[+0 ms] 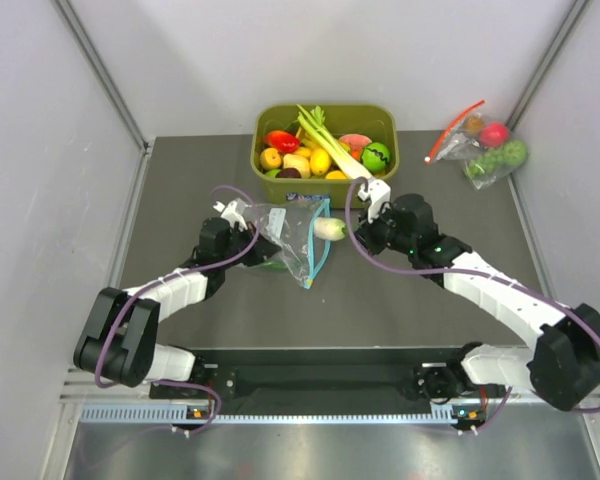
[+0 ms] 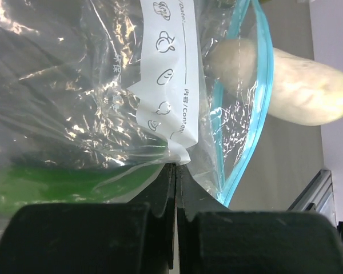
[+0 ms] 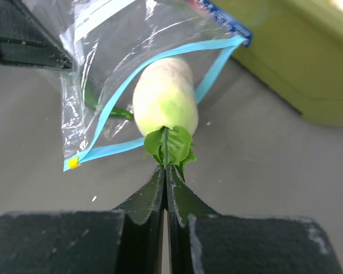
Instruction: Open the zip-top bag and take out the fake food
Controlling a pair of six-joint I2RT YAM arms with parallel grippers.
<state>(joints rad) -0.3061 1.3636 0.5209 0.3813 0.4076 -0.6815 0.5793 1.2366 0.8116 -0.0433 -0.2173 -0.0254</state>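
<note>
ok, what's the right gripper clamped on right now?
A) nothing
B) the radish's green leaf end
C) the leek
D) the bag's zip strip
B: the right gripper is shut on the green leaves of the white radish, which pokes out of the zip-top bag through its open mouth.

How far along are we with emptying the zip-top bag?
Done: the zip-top bag is open, its mouth parted. In hand: the left gripper pinches the bag, the right gripper pinches the white radish by its leaves, halfway out the mouth. Left: pull the radish clear, then the green piece inside.
</note>
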